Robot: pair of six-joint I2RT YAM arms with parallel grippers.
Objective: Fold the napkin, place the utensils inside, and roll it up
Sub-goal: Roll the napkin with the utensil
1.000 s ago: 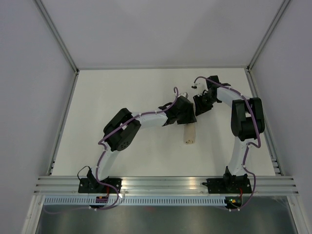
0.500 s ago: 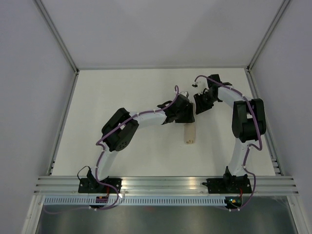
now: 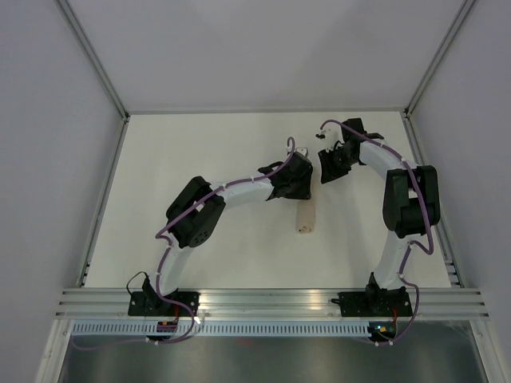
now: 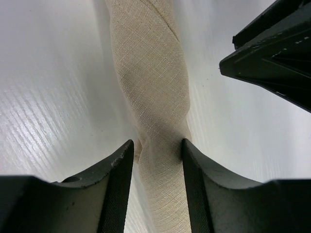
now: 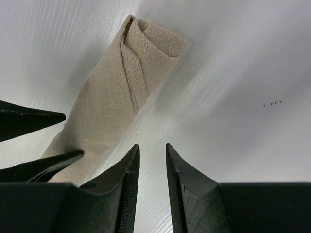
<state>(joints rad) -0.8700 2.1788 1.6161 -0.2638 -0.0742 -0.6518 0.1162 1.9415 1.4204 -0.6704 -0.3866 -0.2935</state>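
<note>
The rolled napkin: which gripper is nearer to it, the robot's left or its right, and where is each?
Left. The left gripper straddles the napkin, its fingers pressing the cloth on both sides. The right gripper sits beside the roll, jaws slightly apart over the table.

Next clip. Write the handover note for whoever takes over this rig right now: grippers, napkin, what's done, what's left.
Grippers: the left gripper has its jaws pinching the plain tan-beige cloth napkin across its width. The right gripper has its jaws a narrow gap apart, empty, beside the roll.
Napkin: a tight roll lying on the white table.
Done: folding and rolling, by the look of it. No utensils are visible, so I cannot tell whether they are inside.
Left: probably release and retract both arms.
</note>
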